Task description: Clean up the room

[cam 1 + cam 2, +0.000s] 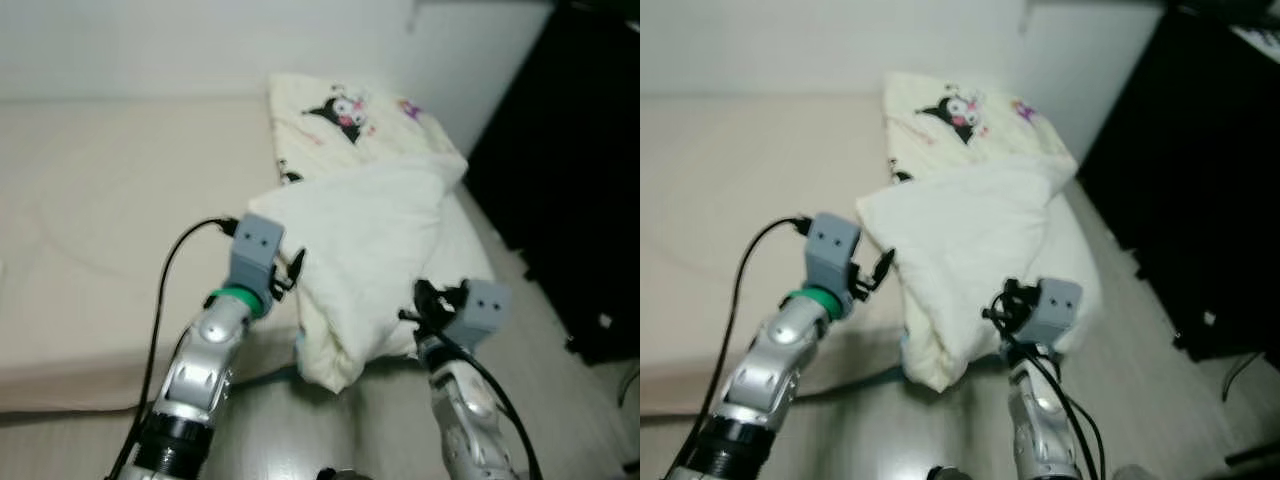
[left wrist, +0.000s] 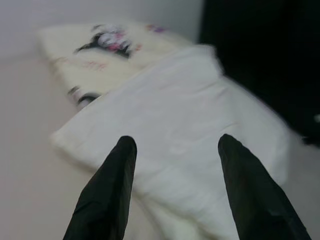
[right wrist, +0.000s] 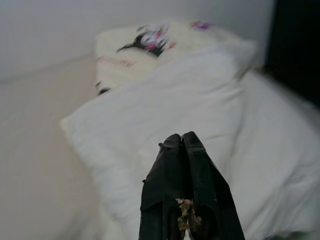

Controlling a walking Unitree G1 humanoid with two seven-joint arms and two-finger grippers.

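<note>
A white blanket [image 1: 375, 260] lies folded in a loose, rumpled heap at the right edge of the beige bed [image 1: 110, 230], one corner sagging over the side toward the floor. At the back its cream side shows (printed with a dark cartoon figure), partly overlapped by the white side.

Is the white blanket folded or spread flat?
Folded: the blanket is doubled over in a heap, one corner hanging off the bed edge.

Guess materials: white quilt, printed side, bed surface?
White quilt: soft padded fabric, matte; it folds and slumps over the bed edge. Printed side: cream woven cloth, likely cotton, with a cartoon print. Bed surface: beige matte fabric sheet, smooth with faint creases. Blur leaves the weave unclear.
</note>
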